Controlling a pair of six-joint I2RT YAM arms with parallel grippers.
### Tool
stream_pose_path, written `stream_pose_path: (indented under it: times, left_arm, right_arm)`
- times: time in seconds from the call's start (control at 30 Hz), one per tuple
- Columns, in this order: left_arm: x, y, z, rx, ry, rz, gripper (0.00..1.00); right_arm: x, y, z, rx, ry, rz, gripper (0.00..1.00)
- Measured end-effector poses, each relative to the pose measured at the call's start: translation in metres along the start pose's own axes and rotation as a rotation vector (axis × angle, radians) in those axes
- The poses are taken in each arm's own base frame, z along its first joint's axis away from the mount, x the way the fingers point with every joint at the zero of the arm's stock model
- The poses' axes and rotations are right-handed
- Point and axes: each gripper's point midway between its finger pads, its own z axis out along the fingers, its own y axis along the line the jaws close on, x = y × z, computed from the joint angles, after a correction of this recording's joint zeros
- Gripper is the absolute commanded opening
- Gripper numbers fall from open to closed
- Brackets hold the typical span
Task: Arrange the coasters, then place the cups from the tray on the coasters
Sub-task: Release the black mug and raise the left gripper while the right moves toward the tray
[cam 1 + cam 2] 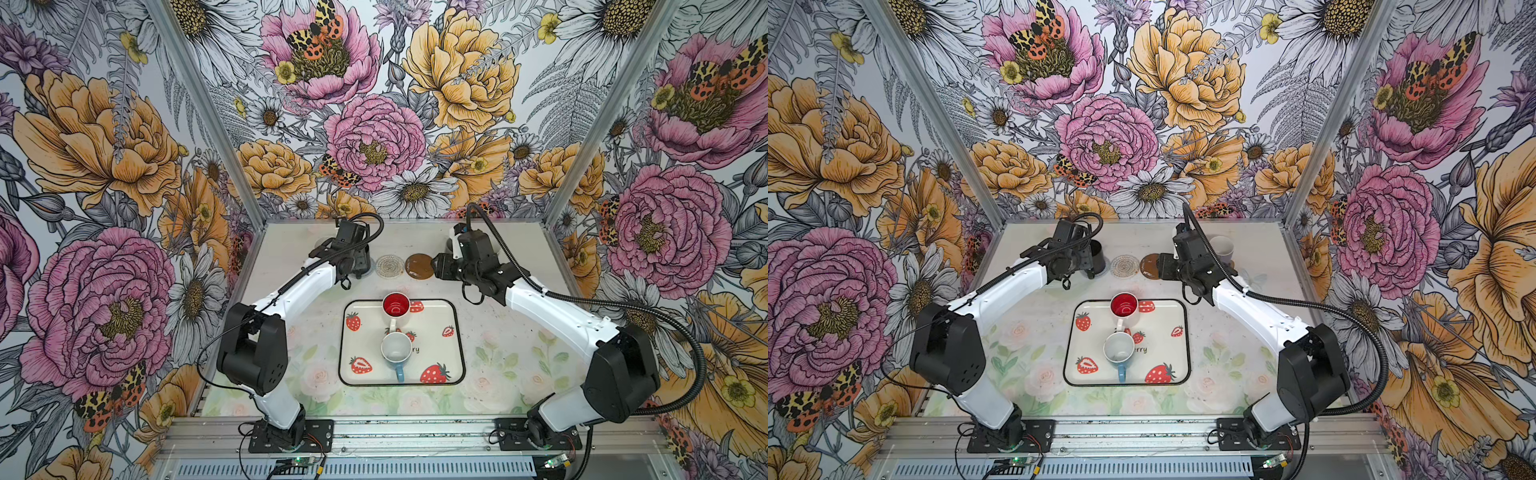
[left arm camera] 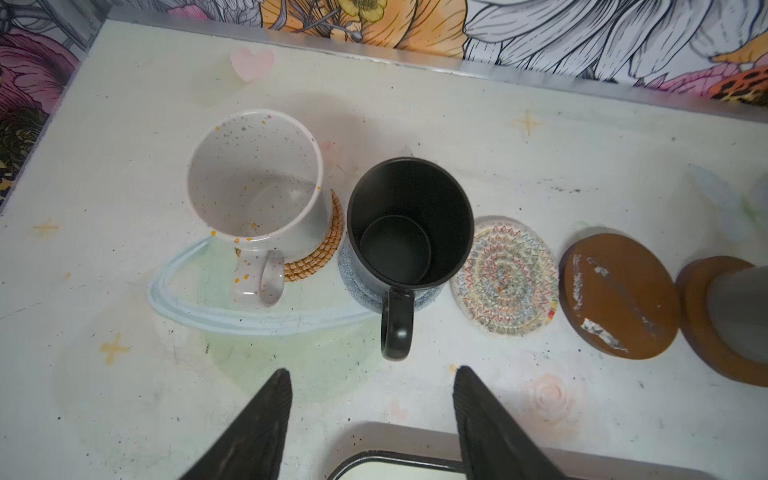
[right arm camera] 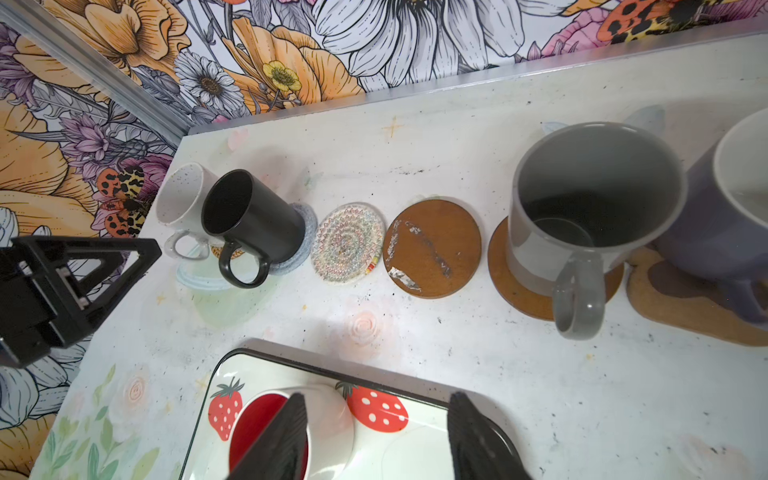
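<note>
Because the left end effector point(image 2: 371, 372) hangs with its jaws spread and nothing between them, just on the near side of the black mug point(image 2: 409, 224), that mug stands free on the pale blue-grey coaster point(image 2: 353, 286) toward the left of the far row, its handle pointing near, at the gap. The right end effector point(image 3: 377, 397) is parted and empty too, poised over the far edge of the tray point(image 1: 455, 332). In its wrist view the red-lined mug point(image 3: 266, 424) shows just past one finger, slightly nearer and to the left. That mug stands upright at the tray's far end, handle pointing near. The light blue mug point(image 1: 396, 351) stands toward the near end, its handle also pointing near. Both arms look about equally close to the red-lined mug, but I judge the right one better placed, being above the tray. Two mats mid-row are bare: the beaded coaster point(image 2: 505, 276) and, to its right, a brown disc point(image 2: 619, 295), just beside the right end effector on the surface point(image 2: 124, 374).
</note>
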Motion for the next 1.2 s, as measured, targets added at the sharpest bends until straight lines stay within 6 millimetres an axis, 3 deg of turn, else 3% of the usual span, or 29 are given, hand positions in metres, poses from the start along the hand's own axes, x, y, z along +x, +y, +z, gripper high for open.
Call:
stream_pose_path:
  times: [0.17,0.37,0.53,0.83,1.0,1.2]
  left_arm:
    - [-0.011,-0.001,-0.022,0.017,-0.093,-0.058,0.68]
    - [0.018,-0.002,-0.054,0.035,-0.149,-0.033,0.69]
    - [0.02,0.018,-0.071,0.025,-0.213,-0.065,0.71]
    - [0.02,0.043,-0.091,0.047,-0.303,-0.133,0.72]
    - [0.019,0.046,-0.098,0.072,-0.325,-0.149,0.73]
    - [0.018,0.047,-0.106,0.097,-0.345,-0.161,0.73]
  right_arm:
    - [0.015,0.019,-0.004,-0.021,0.031,-0.037,0.56]
    - [0.05,0.036,-0.01,-0.006,0.119,-0.113,0.56]
    - [0.083,0.048,-0.021,0.017,0.204,-0.182,0.56]
    - [0.139,0.069,-0.064,0.03,0.29,-0.273,0.56]
    - [0.163,0.074,-0.092,0.026,0.322,-0.289,0.55]
    - [0.192,0.08,-0.108,0.029,0.385,-0.312,0.56]
